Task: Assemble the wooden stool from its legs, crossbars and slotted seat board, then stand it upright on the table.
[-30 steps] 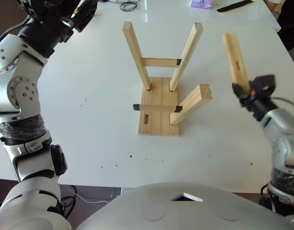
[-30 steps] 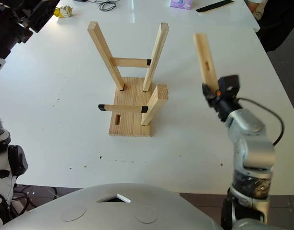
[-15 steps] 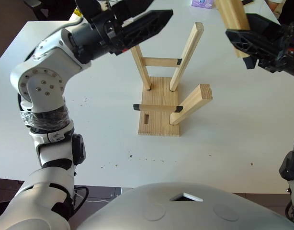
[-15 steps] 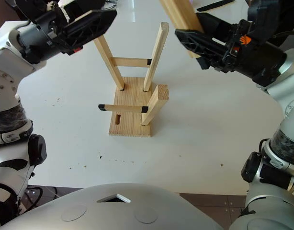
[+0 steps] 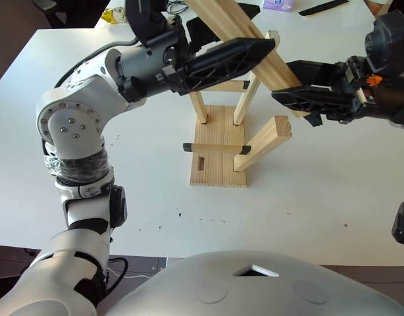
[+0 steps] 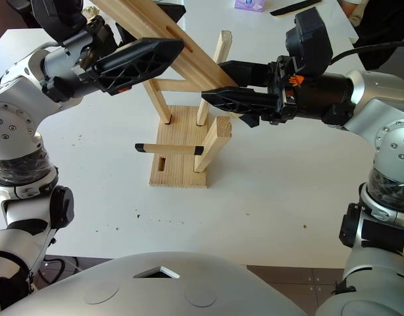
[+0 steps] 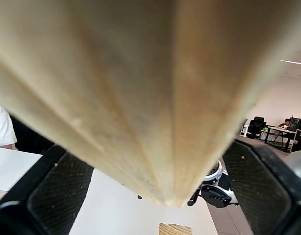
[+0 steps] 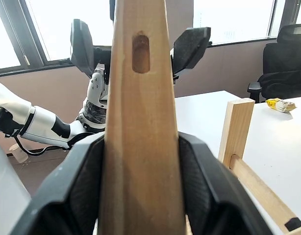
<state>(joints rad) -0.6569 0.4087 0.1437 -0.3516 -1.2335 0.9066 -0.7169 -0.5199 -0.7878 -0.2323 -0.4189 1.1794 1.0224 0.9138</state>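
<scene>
The slotted seat board (image 5: 218,176) lies flat on the white table (image 5: 123,131). Two legs stand upright in it, joined by a crossbar (image 5: 222,85). A third leg (image 5: 264,141) leans in its slot, with a black-tipped crossbar (image 5: 212,148) sticking out sideways. One slot (image 5: 201,162) is bare. My right gripper (image 5: 281,80) is shut on the end of the fourth leg (image 6: 182,49), which slants through the air above the stool. My left gripper (image 5: 258,33) is open, a finger on each side of that leg (image 8: 140,147).
At the table's far edge lie a purple box (image 5: 277,5), a black strip (image 5: 324,8), cables (image 5: 179,6) and a yellow wrapper (image 5: 113,14). Dark specks dot the table in front of the seat board. Bare table lies left and right of it.
My right arm has swung the held leg from the right side up and across over the stool. My left arm has come in from the far left and now straddles that leg.
</scene>
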